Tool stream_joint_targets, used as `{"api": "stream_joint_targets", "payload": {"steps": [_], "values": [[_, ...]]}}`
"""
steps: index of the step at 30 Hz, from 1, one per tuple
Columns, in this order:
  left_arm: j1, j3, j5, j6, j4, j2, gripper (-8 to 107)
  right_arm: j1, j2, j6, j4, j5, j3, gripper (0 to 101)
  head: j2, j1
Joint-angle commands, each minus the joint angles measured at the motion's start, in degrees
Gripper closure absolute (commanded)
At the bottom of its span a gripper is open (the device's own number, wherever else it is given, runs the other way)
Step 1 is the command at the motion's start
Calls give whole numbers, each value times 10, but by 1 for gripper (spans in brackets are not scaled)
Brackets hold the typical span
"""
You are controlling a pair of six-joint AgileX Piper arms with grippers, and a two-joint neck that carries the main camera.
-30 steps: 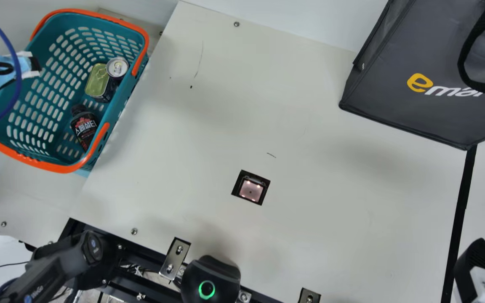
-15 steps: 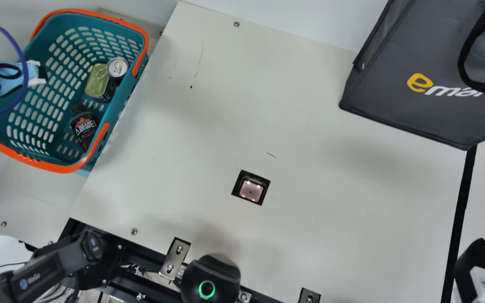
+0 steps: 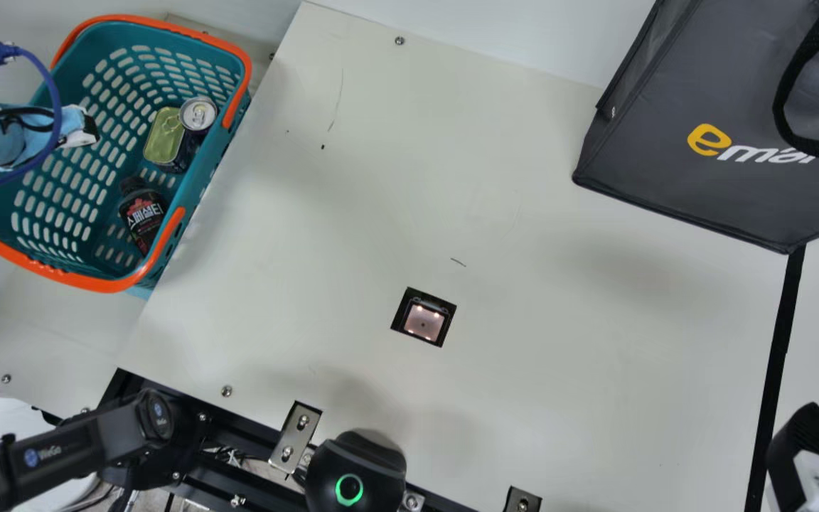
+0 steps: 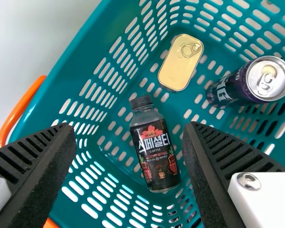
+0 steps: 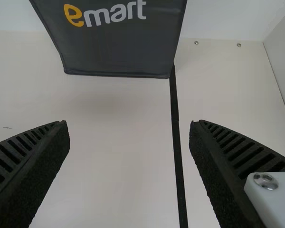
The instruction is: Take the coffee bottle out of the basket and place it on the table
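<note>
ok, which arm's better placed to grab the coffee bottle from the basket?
Left, I'd say: the left gripper is open at the basket, facing the coffee bottle. The right gripper is open over the table near the dark grey bag, well away from the basket.

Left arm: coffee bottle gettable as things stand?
Probably yes. The left gripper is open above the basket, and nothing lies over the coffee bottle; the tin and drink can sit clear of it. The basket wall might be tight.
</note>
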State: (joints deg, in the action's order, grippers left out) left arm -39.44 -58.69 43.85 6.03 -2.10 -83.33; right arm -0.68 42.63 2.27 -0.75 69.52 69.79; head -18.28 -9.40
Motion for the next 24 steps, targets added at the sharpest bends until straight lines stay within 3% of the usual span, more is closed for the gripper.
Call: {"api": "stream_joint_targets", "payload": {"steps": [1,24], "values": [[1,1,-6,-5,2,-7,9,0,0,0,0,0,0,10,-1,15],[-9,50,-123,10,-9,-101,9,0,0,0,0,1,0,10,-1,15]]}}
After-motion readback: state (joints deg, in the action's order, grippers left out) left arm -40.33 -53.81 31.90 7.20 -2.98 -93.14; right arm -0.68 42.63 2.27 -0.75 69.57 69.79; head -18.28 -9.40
